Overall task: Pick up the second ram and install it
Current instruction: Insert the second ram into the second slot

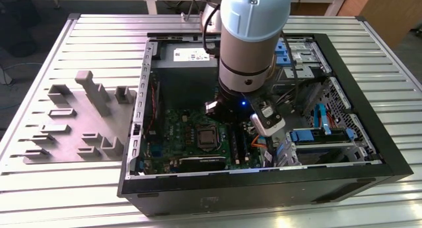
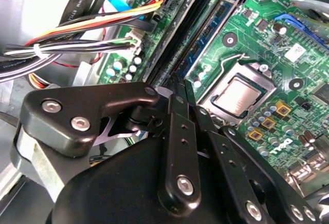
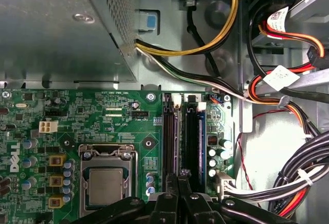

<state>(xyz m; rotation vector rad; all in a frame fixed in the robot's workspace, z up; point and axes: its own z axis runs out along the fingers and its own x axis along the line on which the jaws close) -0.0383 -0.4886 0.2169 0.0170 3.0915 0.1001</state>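
Inside the open computer case (image 1: 135, 139), over the motherboard's (image 3: 92, 116) memory slots (image 3: 177, 142), my gripper (image 3: 179, 180) has its jaws narrowed together above a seated second ram (image 3: 201, 142); installation looks largely done, though I cannot tell what they hold

I logged: gripper (image 2: 177, 88) glossy black plastic or metal links; motherboard (image 3: 103, 126) matt green; beside it, power-supply box (image 3: 56, 39) dull bare metal; cables (image 3: 303, 178) smooth plastic-sheathed.

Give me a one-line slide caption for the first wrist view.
Gripper poised over the RAM slots beside the CPU socket on the motherboard.
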